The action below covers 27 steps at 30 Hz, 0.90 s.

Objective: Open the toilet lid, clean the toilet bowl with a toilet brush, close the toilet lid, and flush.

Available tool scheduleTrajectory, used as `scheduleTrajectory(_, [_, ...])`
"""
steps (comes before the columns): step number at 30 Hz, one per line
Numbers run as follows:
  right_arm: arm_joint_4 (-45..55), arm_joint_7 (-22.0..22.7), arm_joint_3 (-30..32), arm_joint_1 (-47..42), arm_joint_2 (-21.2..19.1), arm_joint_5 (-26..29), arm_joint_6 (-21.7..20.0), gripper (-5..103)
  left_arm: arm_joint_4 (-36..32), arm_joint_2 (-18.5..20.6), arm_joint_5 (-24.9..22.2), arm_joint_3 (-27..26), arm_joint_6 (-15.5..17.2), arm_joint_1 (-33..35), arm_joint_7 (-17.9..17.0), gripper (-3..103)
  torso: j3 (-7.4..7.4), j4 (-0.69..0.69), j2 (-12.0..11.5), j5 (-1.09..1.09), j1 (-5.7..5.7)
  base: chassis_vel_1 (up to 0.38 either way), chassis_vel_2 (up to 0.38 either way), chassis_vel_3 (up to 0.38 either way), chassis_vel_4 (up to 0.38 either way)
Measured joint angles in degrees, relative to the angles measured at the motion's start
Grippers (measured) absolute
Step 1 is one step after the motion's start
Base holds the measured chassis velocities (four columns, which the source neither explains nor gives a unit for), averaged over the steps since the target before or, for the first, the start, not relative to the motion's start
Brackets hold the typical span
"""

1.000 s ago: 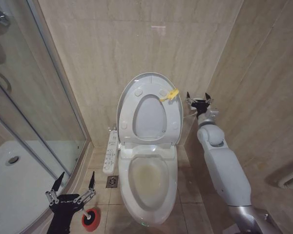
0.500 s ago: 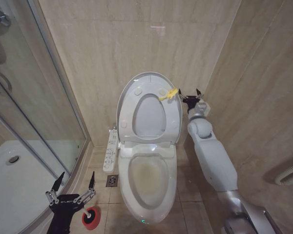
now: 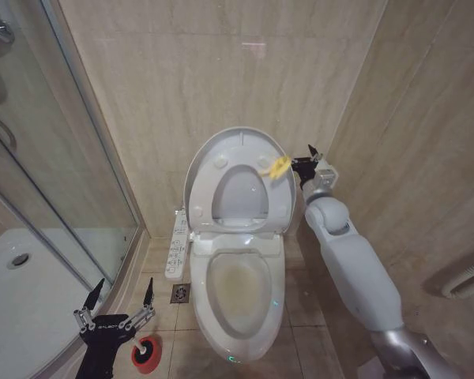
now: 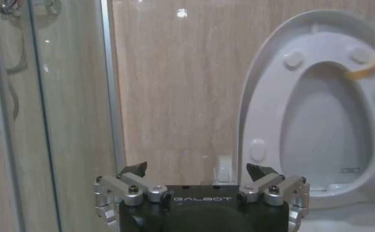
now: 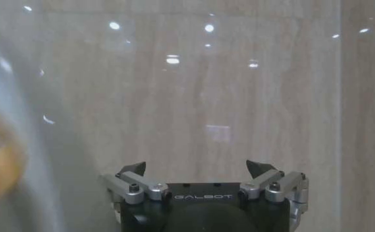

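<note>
The toilet lid (image 3: 213,170) stands raised against the back wall, leaning a little forward, with the ring seat up against it. A yellow clip (image 3: 275,166) sits on its right rim. My right gripper (image 3: 304,158) is open just beside that clip, behind the lid's edge; in the right wrist view the gripper (image 5: 200,166) faces the wall with the lid (image 5: 19,96) blurred at one side. The toilet bowl (image 3: 201,292) lies uncovered below. My left gripper (image 3: 124,284) hangs open low at the left, above the red holder (image 3: 148,354). I cannot make out the toilet brush.
A glass shower screen (image 3: 71,158) and white shower tray (image 3: 31,300) fill the left. The bidet control panel (image 3: 178,245) juts from the toilet's left side, with a floor drain (image 3: 182,294) beside it. Tiled walls close in at the back and right.
My right gripper has moved left to the yellow clip, and the lid has tipped slightly forward from the wall. The left arm has not moved.
</note>
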Motion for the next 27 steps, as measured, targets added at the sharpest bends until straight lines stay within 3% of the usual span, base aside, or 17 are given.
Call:
scheduleTrajectory(6, [10.14,0.01,3.63,-7.90,-4.20,4.35,-2.20,100,0.00,0.01,0.00,0.00,0.00,0.00,0.00,100,-0.01,-0.02,0.00,-0.01,0.00,0.000,0.000,0.000,0.000])
scheduleTrajectory(7, [13.38,0.24,5.20,-11.59,-5.54,5.70,-2.70,100,0.00,0.01,0.00,0.00,0.00,0.00,0.00,100,-0.01,-0.09,0.00,-0.02,0.00,0.000,0.000,0.000,0.000])
scheduleTrajectory(9, [16.91,0.77,7.18,-16.68,-7.28,6.95,-3.13,100,0.00,-0.01,0.00,0.00,0.00,0.00,0.00,100,0.00,-0.07,0.00,0.00,0.00,0.000,0.000,0.000,0.000])
scheduleTrajectory(13, [21.62,2.56,9.85,-22.52,-8.12,7.81,-3.68,100,0.00,0.00,0.00,0.00,0.00,0.00,0.00,100,-0.01,-0.06,0.01,0.00,-0.01,0.000,0.000,0.000,0.000])
scheduleTrajectory(18, [26.39,4.06,12.46,-28.80,-7.61,8.21,-4.17,100,0.00,0.01,0.00,0.00,0.00,0.00,0.00,100,-0.01,-0.04,0.00,-0.02,-0.01,0.000,0.000,0.000,0.000])
scheduleTrajectory(27, [32.01,4.23,16.50,-41.87,-1.91,2.84,-3.59,100,0.00,0.00,0.00,0.00,0.00,0.00,0.00,100,-0.01,-0.06,0.00,-0.01,-0.01,0.000,0.000,0.000,0.000])
